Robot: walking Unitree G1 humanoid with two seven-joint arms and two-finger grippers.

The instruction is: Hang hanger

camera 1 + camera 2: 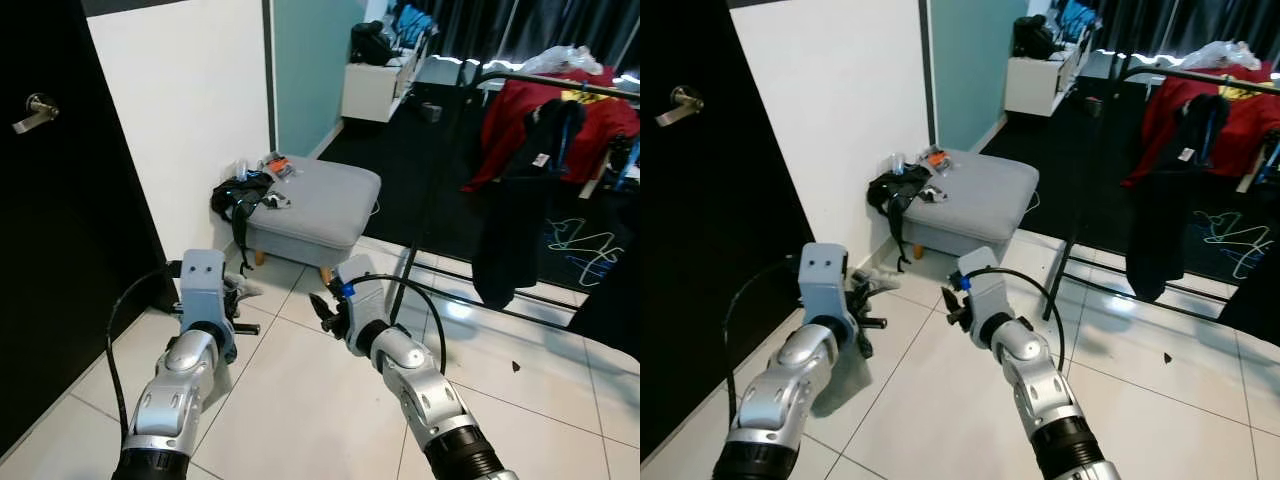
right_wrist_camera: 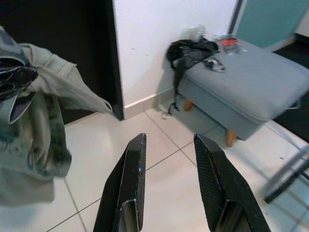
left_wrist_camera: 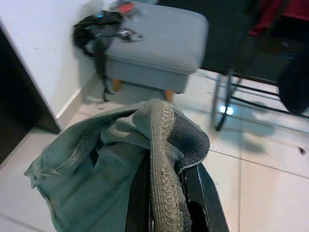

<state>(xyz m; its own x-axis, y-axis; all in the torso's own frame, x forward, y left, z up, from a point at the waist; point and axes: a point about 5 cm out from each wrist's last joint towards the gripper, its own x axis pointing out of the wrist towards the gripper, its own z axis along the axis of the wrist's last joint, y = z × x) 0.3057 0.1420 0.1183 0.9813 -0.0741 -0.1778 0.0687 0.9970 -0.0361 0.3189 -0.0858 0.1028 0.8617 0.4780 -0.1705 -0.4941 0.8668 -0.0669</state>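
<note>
The left gripper (image 3: 166, 193) is seen pinched onto a grey-green garment (image 3: 120, 169); in the left wrist view the ribbed hem is clamped between the two black fingers, and the cloth is bunched over them. In the head views this gripper is placed in the lower left of the frame, raised above the white tiled floor (image 1: 300, 400), presumably so that the cloth is kept off the tiles. The right gripper (image 2: 169, 183) is held at lower centre with its fingers spread and nothing between them, apparently kept free for the next handling.

No hanger can be made out in either gripper; whether one is hidden inside the garment cannot be told. A clothes rack (image 1: 560, 85) is seen in the upper right of the frame, with a black garment (image 1: 515, 220) already hung on its rail and a red garment draped over something behind it. It is well apart from both grippers, so the hanging is judged not yet begun. A grey footstool (image 1: 315, 205) with a black bag (image 1: 240, 195) is placed centre left, by the white wall.
</note>
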